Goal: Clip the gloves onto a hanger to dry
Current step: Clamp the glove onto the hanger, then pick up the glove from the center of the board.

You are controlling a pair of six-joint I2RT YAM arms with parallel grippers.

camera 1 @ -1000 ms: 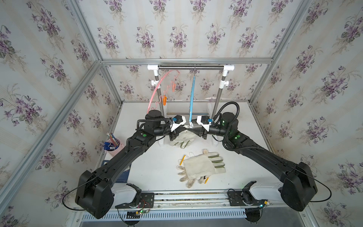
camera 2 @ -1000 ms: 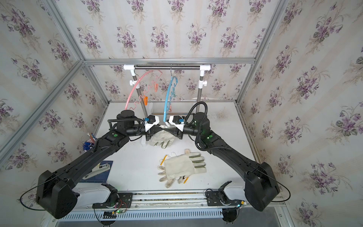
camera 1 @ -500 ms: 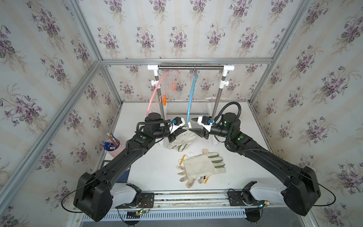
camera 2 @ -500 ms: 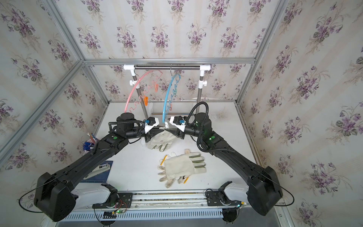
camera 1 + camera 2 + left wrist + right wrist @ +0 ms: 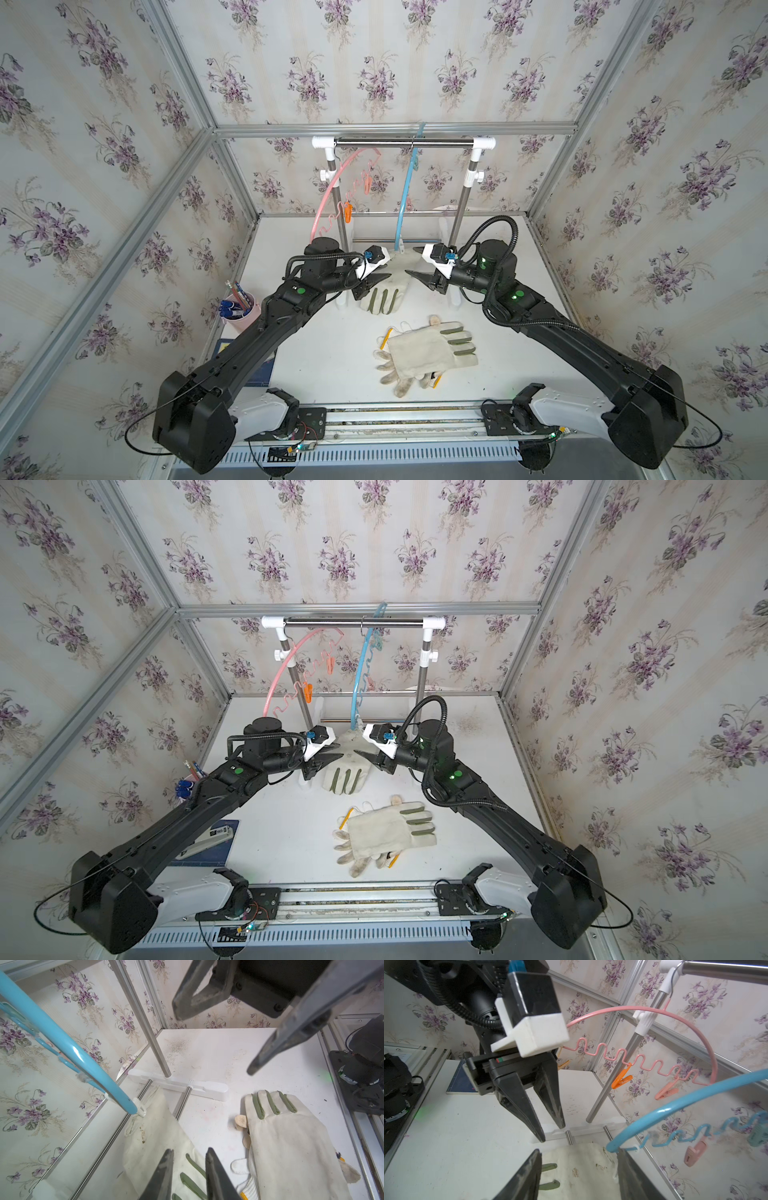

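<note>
Fingers [image 5: 521,1109] of the left gripper [image 5: 552,1133] stand slightly apart and empty; the right gripper [image 5: 214,1043] gapes wider, also empty. One glove [image 5: 388,286] hangs clipped to the blue hanger [image 5: 405,195] at centre in both top views. Remaining gloves [image 5: 428,353] lie piled at lower centre on the table [image 5: 332,357], still to clip.

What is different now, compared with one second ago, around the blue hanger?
Both grippers drew apart sideways, away from the canvas glove. The left gripper opened and let it go; the right gripper is open too. The glove hangs from the clip on the blue hanger. The pile of gloves on the table and the pink hanger stayed put.
</note>
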